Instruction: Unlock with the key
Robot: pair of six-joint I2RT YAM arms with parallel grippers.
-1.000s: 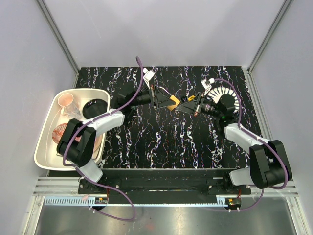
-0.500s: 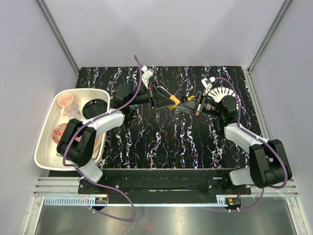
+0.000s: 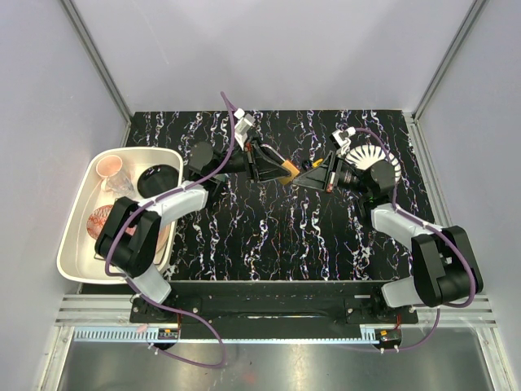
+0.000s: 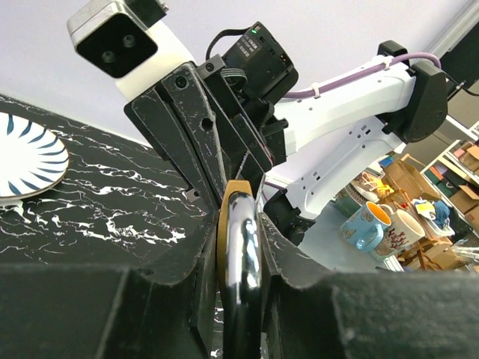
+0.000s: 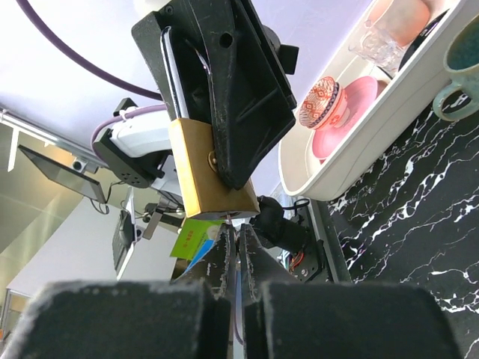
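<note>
Top external view gives you the black marbled table [image 3: 269,236], with a white tub [image 3: 138,150] of crockery at its left edge and a striped plate [image 3: 381,159] at the far right. Both arms meet nose to nose above the table's far middle.

The left tool [image 3: 277,167] is clamped on a brass padlock [image 3: 287,170], which it holds in the air and well clear of the table. In the right wrist view its black fingers [image 5: 239,97] grip the lock body [image 5: 200,168] across the flat faces, leaving the bottom face exposed.

The right tool [image 3: 313,175] is fully closed, pad against pad. I judge that the key is pinched there, but the blade is too thin to confirm.

The padlock sits straight ahead of the right tool [image 5: 238,254], and its bottom face just meets the fingertips. The lock's long axis runs well off the line of the tool. You should expect the next move to be the right tool opening to let go of the key. A blade that goes in off-axis could jam.
</note>
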